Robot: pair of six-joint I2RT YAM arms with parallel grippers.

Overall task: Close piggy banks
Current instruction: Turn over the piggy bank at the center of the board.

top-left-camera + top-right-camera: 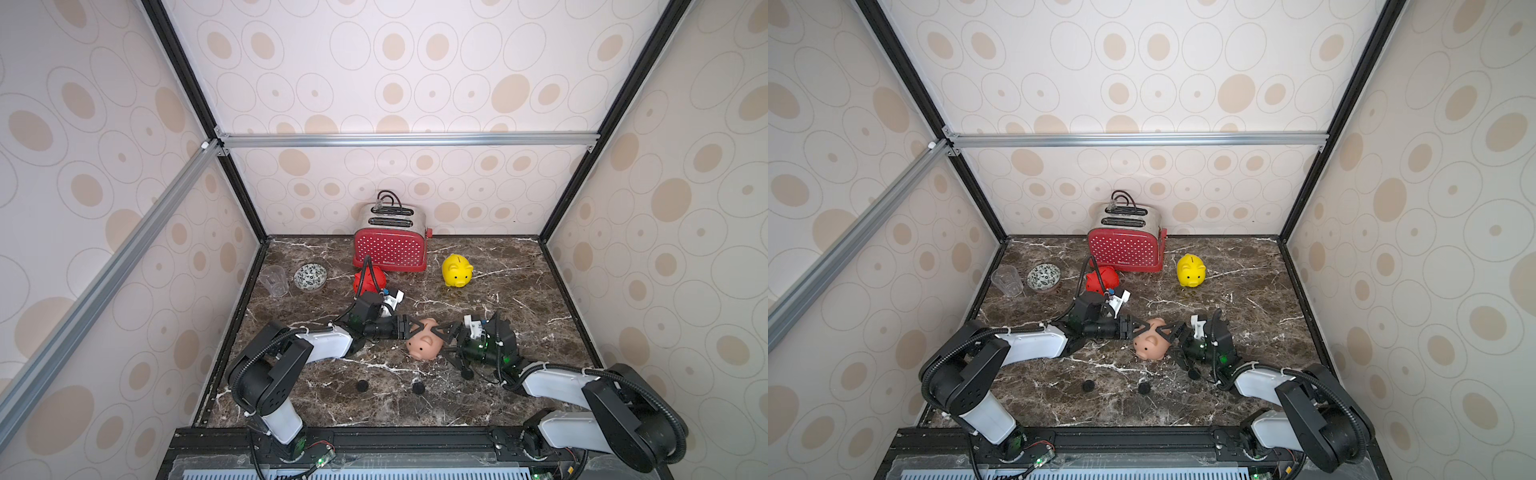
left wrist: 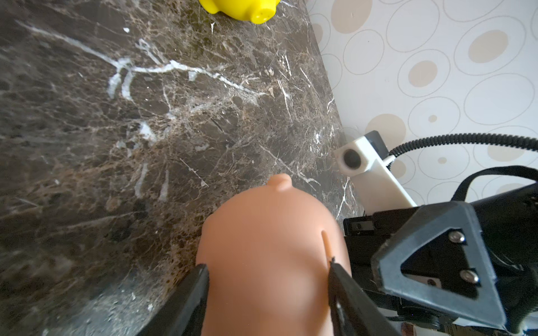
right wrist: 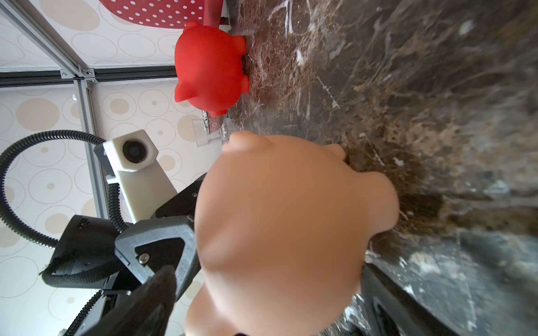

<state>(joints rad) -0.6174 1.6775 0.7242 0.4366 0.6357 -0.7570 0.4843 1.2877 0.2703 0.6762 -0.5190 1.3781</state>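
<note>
Jaws of the left gripper clamp the peach-pink rounded plastic piggy bank from 9 o'clock on the dark marble table. The right gripper gapes wide around it from 3 o'clock. The pig's long axis runs 12-to-6.

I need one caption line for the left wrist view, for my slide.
Left gripper closed on the peach-pink piggy bank on the marble table, a yellow piggy bank beyond it.
</note>
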